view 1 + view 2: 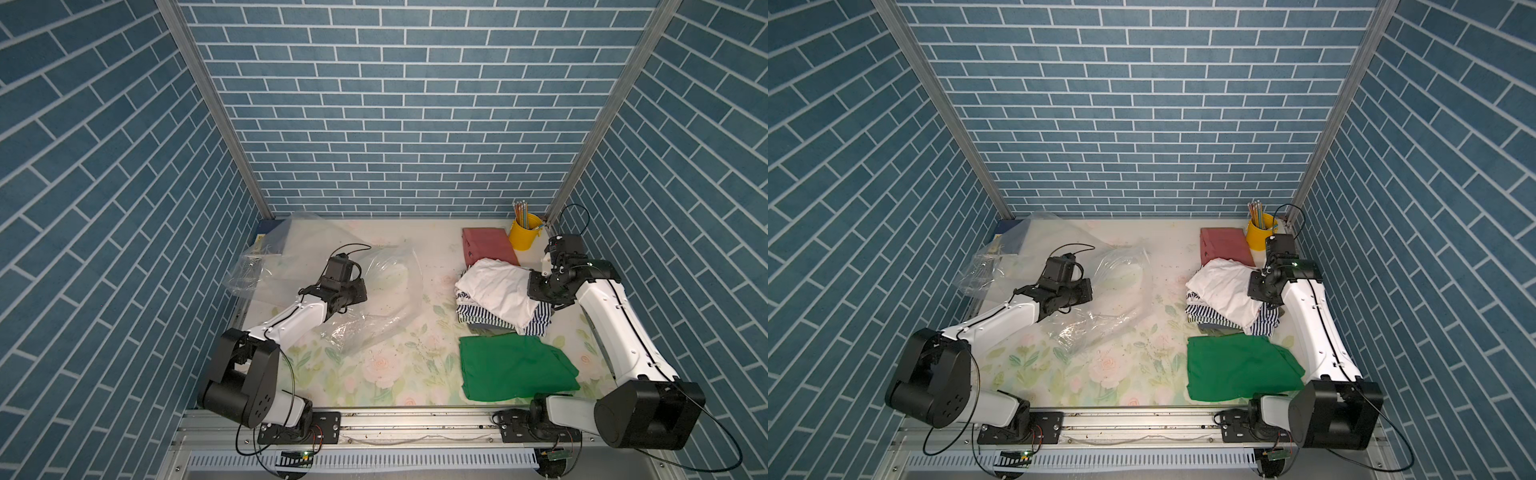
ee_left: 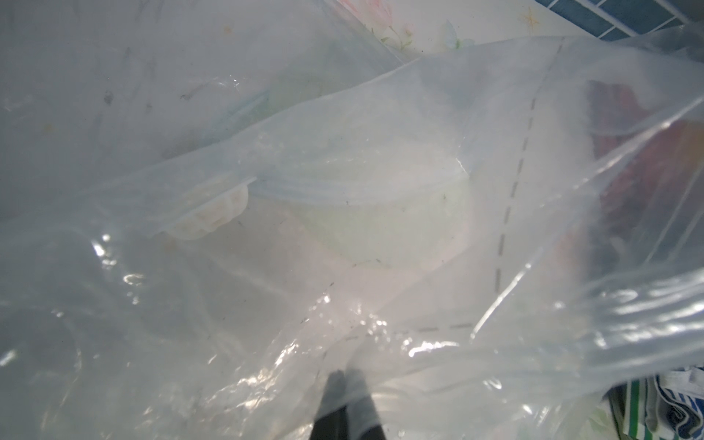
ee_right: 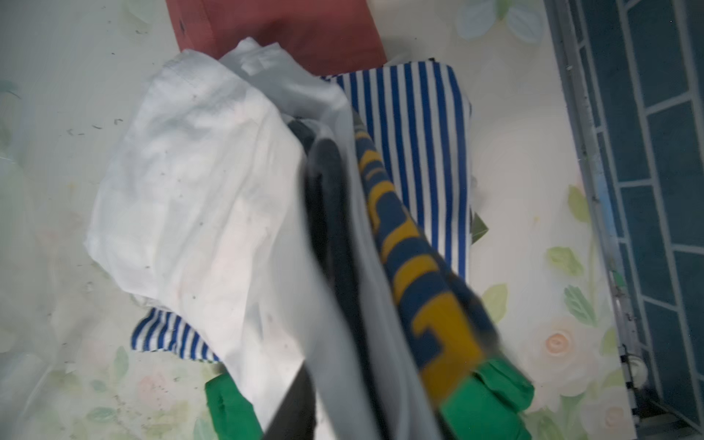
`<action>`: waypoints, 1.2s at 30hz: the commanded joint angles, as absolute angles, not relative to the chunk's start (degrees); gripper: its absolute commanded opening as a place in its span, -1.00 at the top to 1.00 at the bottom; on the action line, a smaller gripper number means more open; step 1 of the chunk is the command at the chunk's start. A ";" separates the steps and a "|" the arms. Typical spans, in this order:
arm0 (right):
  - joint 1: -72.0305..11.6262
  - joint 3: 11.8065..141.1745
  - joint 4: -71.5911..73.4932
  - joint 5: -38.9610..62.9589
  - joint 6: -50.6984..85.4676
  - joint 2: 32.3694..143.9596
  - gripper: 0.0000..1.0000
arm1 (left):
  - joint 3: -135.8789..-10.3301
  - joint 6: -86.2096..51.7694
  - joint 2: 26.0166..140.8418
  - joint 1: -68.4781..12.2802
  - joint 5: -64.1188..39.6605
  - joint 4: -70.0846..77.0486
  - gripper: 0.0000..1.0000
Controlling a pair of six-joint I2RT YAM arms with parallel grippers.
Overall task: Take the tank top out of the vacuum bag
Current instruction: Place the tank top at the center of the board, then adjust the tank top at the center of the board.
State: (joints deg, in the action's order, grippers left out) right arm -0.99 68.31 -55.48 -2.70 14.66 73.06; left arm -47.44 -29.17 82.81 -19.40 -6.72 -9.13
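The clear vacuum bag (image 1: 374, 299) lies crumpled on the left half of the floral table in both top views (image 1: 1113, 291). My left gripper (image 2: 344, 377) is shut on a fold of its plastic, and the film drapes over both fingers. The white tank top (image 1: 494, 286) lies outside the bag, rumpled on top of a clothes pile at the right (image 1: 1225, 286). My right gripper (image 3: 343, 141) hangs over the tank top's right edge. Its fingers stand apart, with a strip of the white fabric (image 3: 213, 198) lying loose between them.
Under the tank top sits a blue-and-white striped garment (image 1: 536, 324). A green folded cloth (image 1: 515, 365) lies in front of the pile and a pink one (image 1: 490, 245) behind it. A yellow cup of pencils (image 1: 524, 232) stands in the back right corner. More clear plastic (image 1: 257, 266) lies back left.
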 commanded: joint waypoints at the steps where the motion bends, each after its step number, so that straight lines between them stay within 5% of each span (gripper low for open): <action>1: 0.06 65.43 -50.27 -7.13 16.48 68.33 -0.88 | -47.26 -28.93 81.91 -19.34 -6.47 -9.56 1.00; 20: 1.72 26.79 -28.08 9.66 45.85 35.67 -0.77 | -47.28 -28.87 81.62 -19.25 -6.75 -9.28 1.00; 34: 1.69 15.60 -17.19 19.57 54.43 31.48 -0.71 | -47.29 -29.20 82.17 -19.25 -7.36 -8.95 1.00; 36: 1.74 15.38 -16.40 19.89 55.61 30.76 -0.58 | -47.37 -29.19 82.14 -19.25 -7.38 -9.00 1.00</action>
